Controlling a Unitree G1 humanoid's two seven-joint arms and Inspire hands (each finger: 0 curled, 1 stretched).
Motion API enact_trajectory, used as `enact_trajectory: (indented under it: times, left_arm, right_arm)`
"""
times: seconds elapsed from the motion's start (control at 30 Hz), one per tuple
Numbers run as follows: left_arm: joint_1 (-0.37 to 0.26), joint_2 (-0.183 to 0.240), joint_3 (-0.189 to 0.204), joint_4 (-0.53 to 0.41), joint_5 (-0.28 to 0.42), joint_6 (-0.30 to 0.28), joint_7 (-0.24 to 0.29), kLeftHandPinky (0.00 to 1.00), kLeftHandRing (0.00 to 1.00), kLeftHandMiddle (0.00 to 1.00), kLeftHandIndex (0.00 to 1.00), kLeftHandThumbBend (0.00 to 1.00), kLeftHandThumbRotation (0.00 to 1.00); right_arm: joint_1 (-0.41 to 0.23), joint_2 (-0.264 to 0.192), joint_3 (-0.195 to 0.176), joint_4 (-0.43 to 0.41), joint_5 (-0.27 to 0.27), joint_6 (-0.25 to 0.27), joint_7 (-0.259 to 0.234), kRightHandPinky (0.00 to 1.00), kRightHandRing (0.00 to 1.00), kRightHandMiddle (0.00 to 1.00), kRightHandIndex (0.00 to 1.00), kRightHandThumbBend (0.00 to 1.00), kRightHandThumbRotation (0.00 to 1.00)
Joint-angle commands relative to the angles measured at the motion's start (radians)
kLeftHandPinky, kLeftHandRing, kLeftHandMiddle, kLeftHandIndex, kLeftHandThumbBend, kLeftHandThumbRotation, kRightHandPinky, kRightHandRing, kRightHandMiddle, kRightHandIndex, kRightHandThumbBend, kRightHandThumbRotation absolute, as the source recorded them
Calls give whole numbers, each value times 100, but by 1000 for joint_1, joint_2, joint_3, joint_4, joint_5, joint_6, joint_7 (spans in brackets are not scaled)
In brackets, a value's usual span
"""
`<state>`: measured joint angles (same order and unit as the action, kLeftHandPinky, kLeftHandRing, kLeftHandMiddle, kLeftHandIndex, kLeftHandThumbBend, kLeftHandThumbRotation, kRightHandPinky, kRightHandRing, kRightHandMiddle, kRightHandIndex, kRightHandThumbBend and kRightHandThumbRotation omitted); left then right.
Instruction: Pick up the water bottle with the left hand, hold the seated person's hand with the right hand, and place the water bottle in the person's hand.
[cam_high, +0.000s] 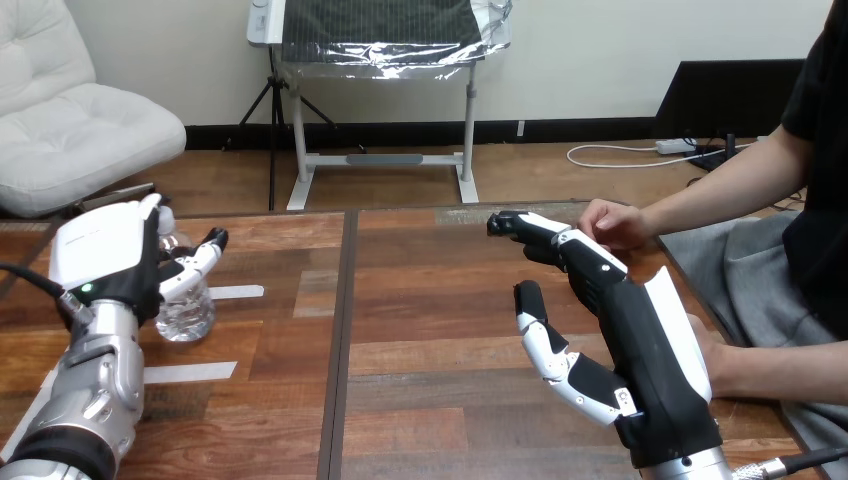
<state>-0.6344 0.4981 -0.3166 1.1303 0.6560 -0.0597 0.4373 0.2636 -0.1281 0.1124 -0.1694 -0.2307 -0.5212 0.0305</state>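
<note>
L hand (105, 250): near-left of table, white back shell toward cam; thumb (200, 262) + fingers spread open at upper part of the water bottle, not gripping it.
water bottle (188, 312): clear, upright, left side of table, top half mostly hidden behind L hand. Base at tabletop level; can't tell if resting or just lifted.
R hand (645, 335): right side of table, stretched toward far side, fingers straight, thumb spread out to the left. Wide, holding nothing.
R fingertips (512, 226): point far-left, just left of the person's hand.
person's hand (612, 222): far-right edge of table, palm down, fingers bent, just beside R hand's straight fingers. Touching or not: can't tell. Well apart from water bottle.
person's forearm (775, 370): near right, comes in from right edge, its end hidden behind R hand.
tape strips: 3 white, left half of table; one just right of bottle (236, 292), one nearer (190, 372), one at left edge by L arm.
table (440, 330): wooden, dark seam running near-to-far btw the two hands.
</note>
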Motion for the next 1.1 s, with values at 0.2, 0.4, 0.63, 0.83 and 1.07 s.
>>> enact_trajectory:
  times: [0.2, 0.4, 0.63, 0.83, 1.07]
  left_arm:
    - [40, -18, -35, -34, 6, -1, -25, 85, 87, 88, 86, 59, 100]
    - [56, -20, -44, -63, 12, 24, -38, 87, 88, 89, 87, 58, 100]
    - [72, -16, -49, -102, 8, 44, -61, 91, 90, 90, 89, 57, 100]
    - [94, -18, -46, -140, 7, 58, -59, 91, 89, 90, 89, 56, 100]
    - [99, -20, -44, -135, 4, 53, -51, 91, 89, 90, 89, 56, 100]
  right_arm:
    - [-67, -9, -15, -32, 7, -6, 2, 81, 84, 83, 74, 5, 0]
    - [-69, -8, -14, -36, 9, 2, 4, 81, 84, 83, 73, 4, 0]
    - [-73, -8, -14, -35, 7, 4, 5, 81, 84, 83, 73, 4, 0]
    - [-77, -8, -14, -34, 8, 5, 6, 80, 83, 83, 73, 3, 0]
    - [-78, -5, -13, -35, 17, 13, 9, 80, 83, 83, 73, 3, 0]
